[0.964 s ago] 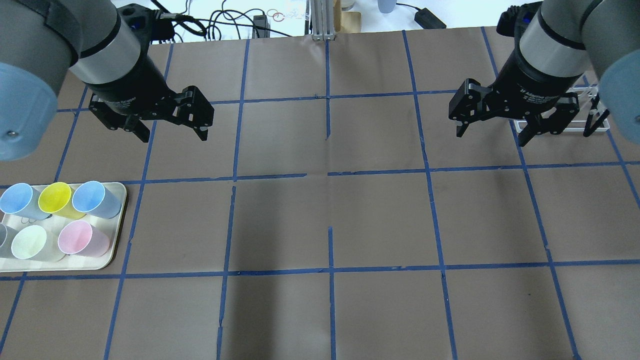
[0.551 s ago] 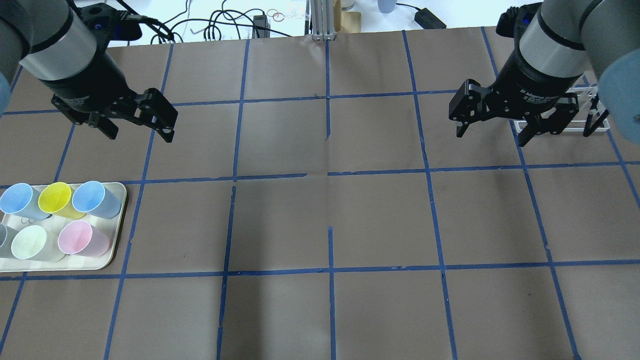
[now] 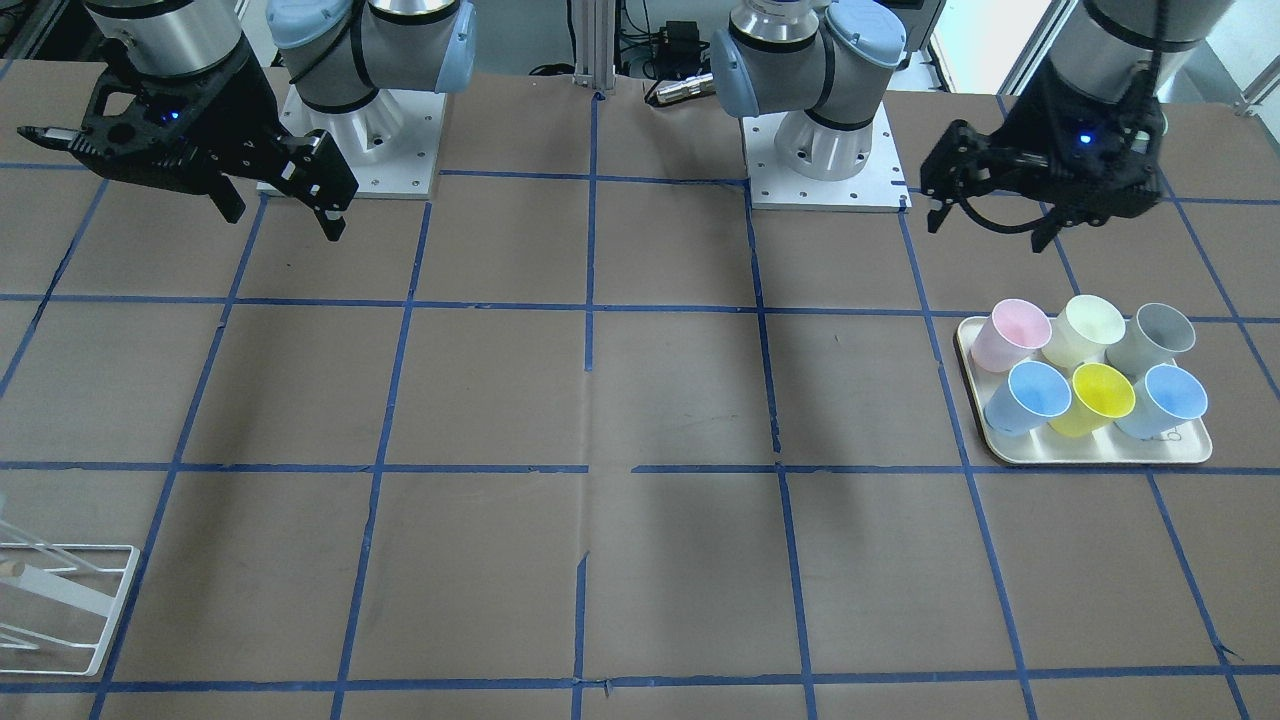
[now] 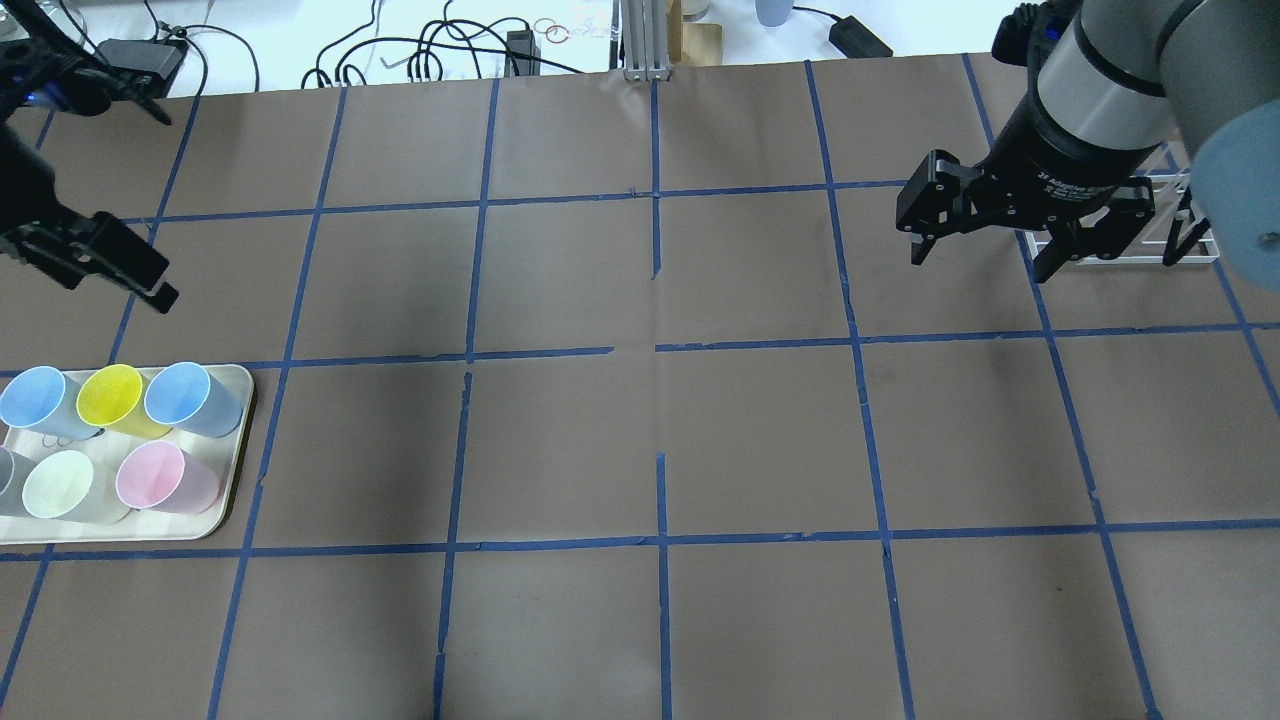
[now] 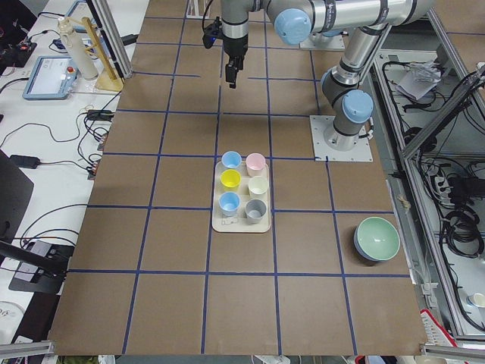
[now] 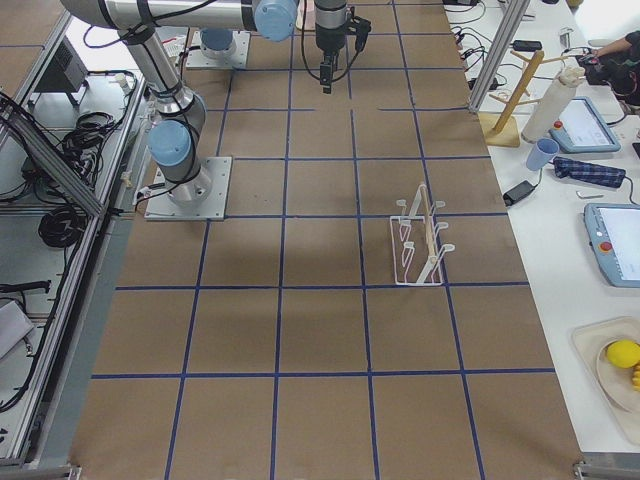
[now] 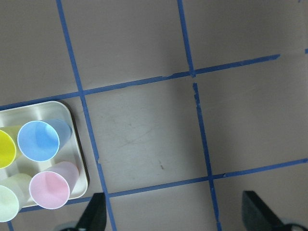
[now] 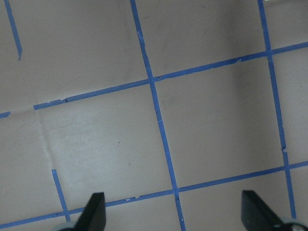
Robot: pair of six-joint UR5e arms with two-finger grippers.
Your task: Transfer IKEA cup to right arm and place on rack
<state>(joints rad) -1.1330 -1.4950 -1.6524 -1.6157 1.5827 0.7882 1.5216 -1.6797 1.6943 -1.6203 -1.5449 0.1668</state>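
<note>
Rack at lower left of front-facing frame, on surface. IKEA cup upright on cream tray at right, upper row, between pink cup and grey cup. Left tool upper right, beyond tray, spread wide, empty. Right tool upper left, spread wide, empty.

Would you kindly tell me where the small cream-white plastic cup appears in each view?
Front-facing: cream-white plastic cup, right side, upper row's middle.
Overhead: lower left edge.
Exterior left: centre.
Left wrist: bottom-left corner.
Exterior right: absent.
Right wrist: absent.
Landmark: pale pink cup beside it.
</note>
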